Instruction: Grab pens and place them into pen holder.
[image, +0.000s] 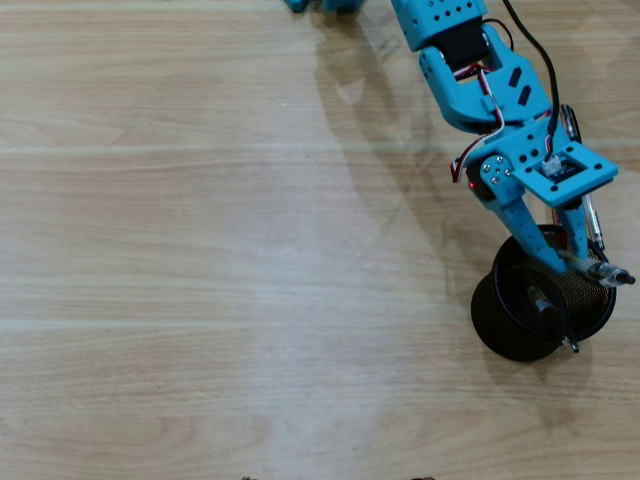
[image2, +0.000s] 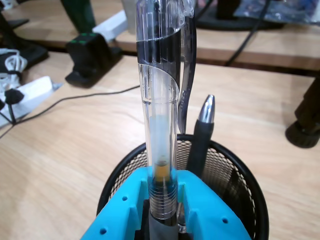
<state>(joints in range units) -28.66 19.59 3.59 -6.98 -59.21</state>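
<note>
Clear pen (image2: 159, 100): closest to my wrist camera. It stands tall, straight up out of my jaws. It has a dark band near its top and a clip on one side.
Gripper (image2: 165, 200): it is mine and it is blue. My jaws are pinching the clear pen near its lower end, one finger on each side.
Same pen from above (image: 590, 245): in the overhead view it sticks out past my fingers and over the far rim of the cup, with a dark end.
Pen holder (image2: 227, 175): a round black mesh cup. It sits right under my jaws, and its open top goes around them in the wrist view.
Pen holder from above (image: 500, 320): I am right over its opening.
Black pen (image2: 201, 137): it is already in the cup, just behind my jaws and a bit to the right in the wrist view. It leans on the wall, and its silver tip pokes up over the rim.
Other pens: I cannot tell where they are.
Arm (image: 480, 80): blue, with wires on it. It comes down from the top of the overhead view to the cup.
Table (image: 200, 250): light wood. The cup stands on it.
Far behind the cup: dark stands (image2: 92, 52) and a thin black cable (image2: 75, 97) lie on the table, well apart from my jaws.
</note>
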